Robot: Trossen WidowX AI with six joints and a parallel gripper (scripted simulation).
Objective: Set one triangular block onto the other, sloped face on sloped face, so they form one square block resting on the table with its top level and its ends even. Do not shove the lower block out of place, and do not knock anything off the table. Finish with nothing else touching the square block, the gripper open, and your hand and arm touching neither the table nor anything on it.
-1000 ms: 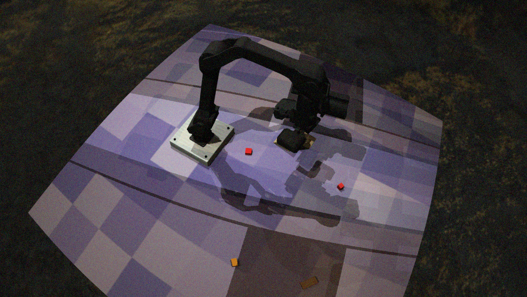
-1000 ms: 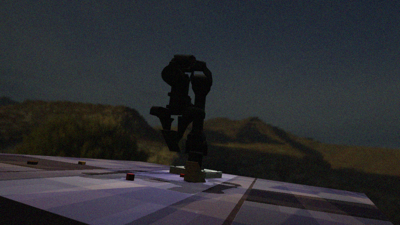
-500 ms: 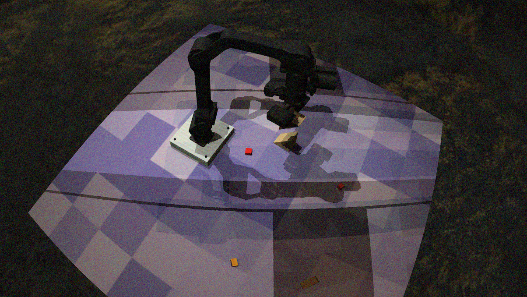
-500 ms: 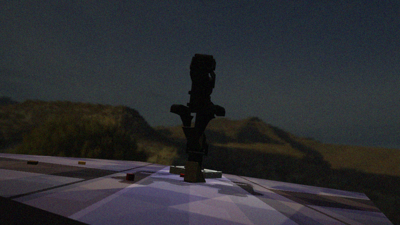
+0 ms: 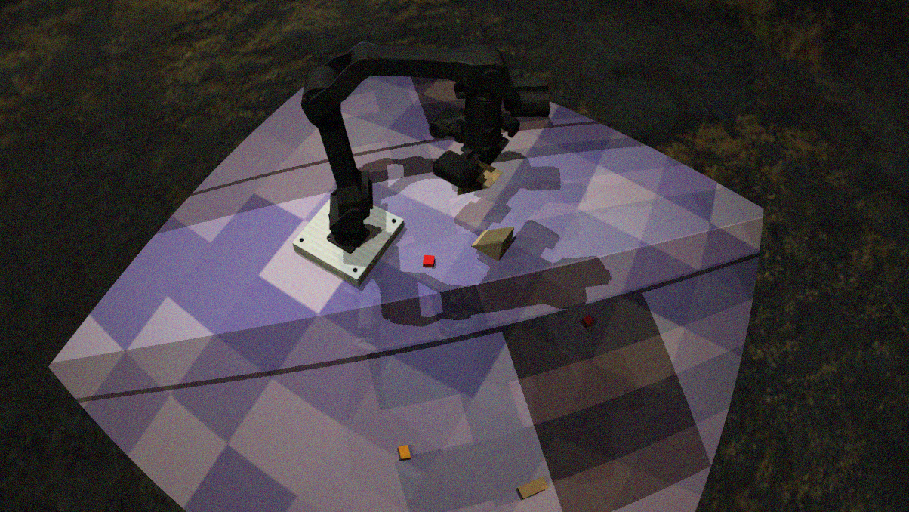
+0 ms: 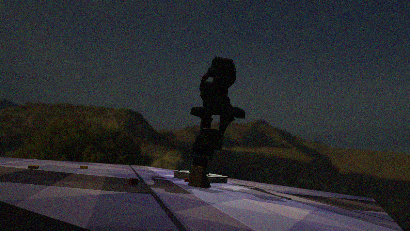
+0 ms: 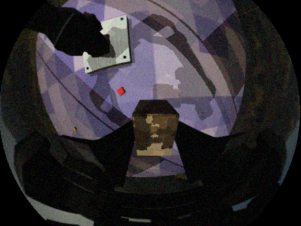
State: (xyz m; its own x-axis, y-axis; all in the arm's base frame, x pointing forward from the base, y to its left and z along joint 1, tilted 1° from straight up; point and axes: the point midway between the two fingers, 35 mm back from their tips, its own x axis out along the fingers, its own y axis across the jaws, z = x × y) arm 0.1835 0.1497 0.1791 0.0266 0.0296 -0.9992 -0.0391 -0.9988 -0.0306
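My gripper point(image 5: 478, 175) point(image 7: 154, 121) is shut on a tan triangular block point(image 5: 479, 183) point(image 7: 155, 135) and holds it well above the table. In the wrist view its broad face lies between the fingers, with a dark face beyond. The other triangular block point(image 5: 494, 242) point(image 6: 196, 176) stands on the table, clear of the held one, its shape a wedge. In the exterior view the held block is very dark and hard to make out, above and slightly right of the standing block. The standing block does not show in the wrist view.
The pale base plate point(image 5: 318, 249) point(image 7: 125, 45) and a small red block point(image 5: 428, 260) point(image 6: 186, 180) point(image 7: 120, 91) are nearby. A dark red block point(image 5: 588, 321) point(image 6: 133, 181), an orange block point(image 5: 404, 451) point(image 6: 83, 167) point(image 7: 75, 129) and a flat tan block point(image 5: 533, 488) point(image 6: 33, 167) lie farther off.
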